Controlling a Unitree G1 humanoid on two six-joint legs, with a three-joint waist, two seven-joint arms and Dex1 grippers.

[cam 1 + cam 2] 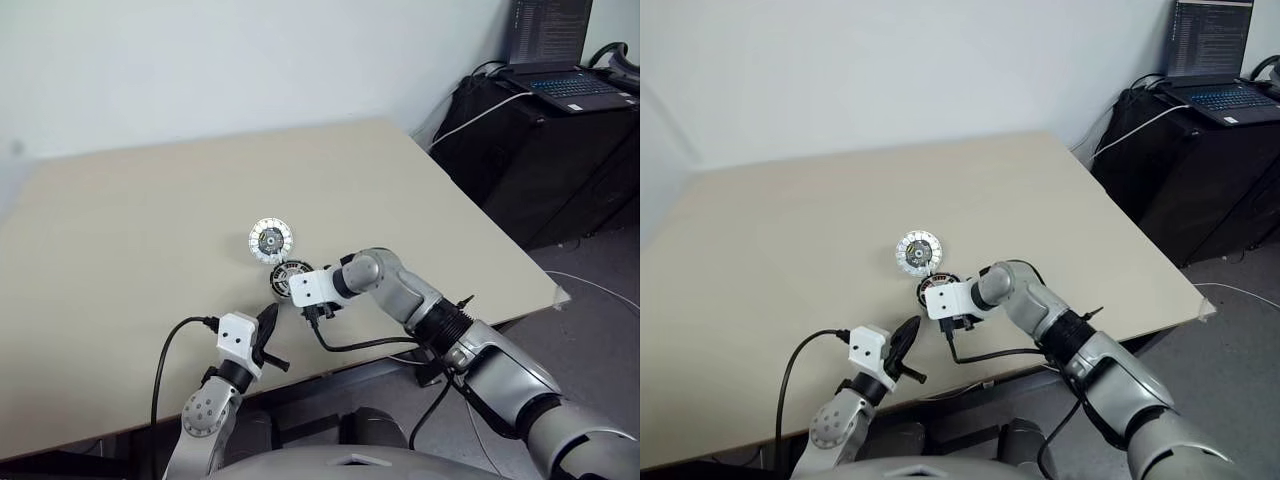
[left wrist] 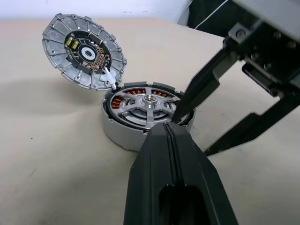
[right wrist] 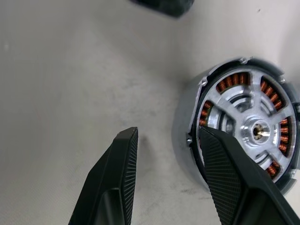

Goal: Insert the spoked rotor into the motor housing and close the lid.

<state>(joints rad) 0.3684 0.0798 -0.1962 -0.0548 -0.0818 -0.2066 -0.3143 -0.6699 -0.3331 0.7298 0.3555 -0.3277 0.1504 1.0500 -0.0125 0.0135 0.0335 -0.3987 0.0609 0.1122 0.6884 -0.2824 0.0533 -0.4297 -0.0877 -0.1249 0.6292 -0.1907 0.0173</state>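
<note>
Sitting inside the round copper-wound motor housing (image 2: 146,117), the silver-spoked rotor (image 3: 255,129) shows in both wrist views; right gripper (image 3: 168,145) parted, empty; left gripper (image 2: 171,140) closed, empty; scalloped silvery lid (image 1: 270,240) beside the housing.

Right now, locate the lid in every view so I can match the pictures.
Left eye view: lid on the table, just beyond the housing.
Right eye view: lid again just beyond the housing.
Left wrist view: lid tilted up, its edge at the housing's rim.
Right wrist view: not in it.
Shared landmark: the housing, with the rotor seated inside.
</note>
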